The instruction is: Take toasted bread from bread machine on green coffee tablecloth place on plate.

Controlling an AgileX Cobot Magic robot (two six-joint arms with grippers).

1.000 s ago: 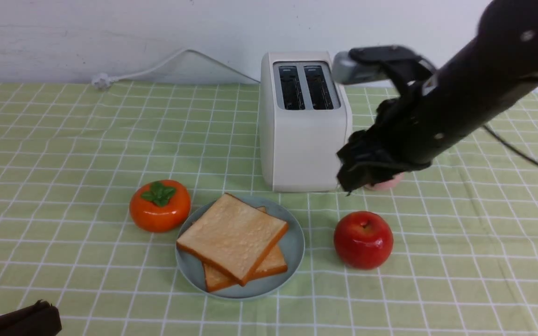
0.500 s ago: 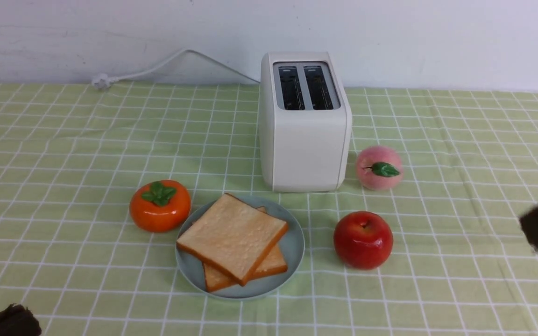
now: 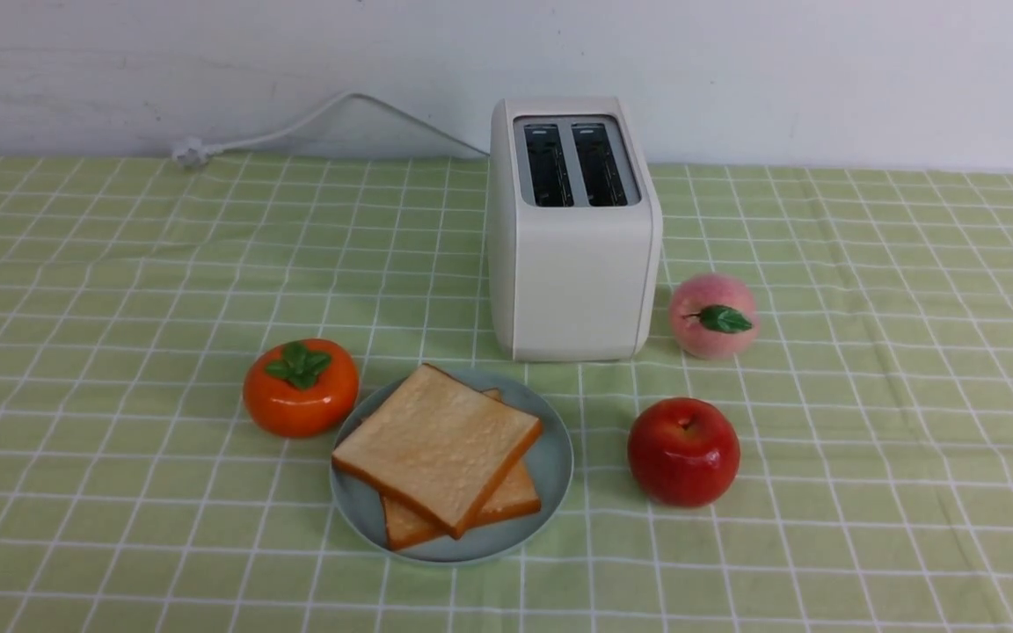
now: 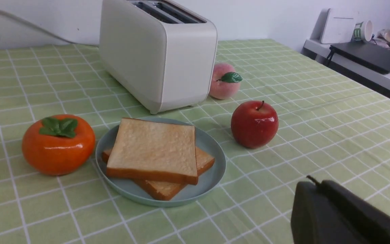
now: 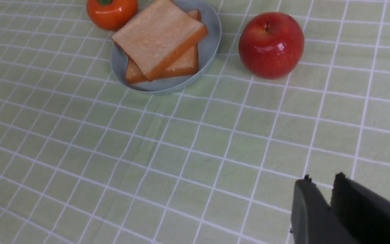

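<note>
Both slices of toasted bread (image 3: 436,444) lie stacked askew on the plate (image 3: 552,466), lower centre of the front view, just before the bread machine (image 3: 572,281) on the green coffee tablecloth (image 3: 120,264). A persimmon (image 3: 301,389) sits left of the plate, an apple (image 3: 684,451) right of it, and a peach (image 3: 713,315) beside the bread machine. The left gripper (image 4: 311,189) has its jaws pressed together. The right gripper (image 5: 322,181) shows a narrow gap between its jaws, pinching nothing.

Green checked tablecloth (image 3: 120,264) carries toaster (image 3: 572,264), plate (image 3: 552,457), persimmon (image 3: 301,389), apple (image 3: 684,452) and peach (image 3: 713,316).
</note>
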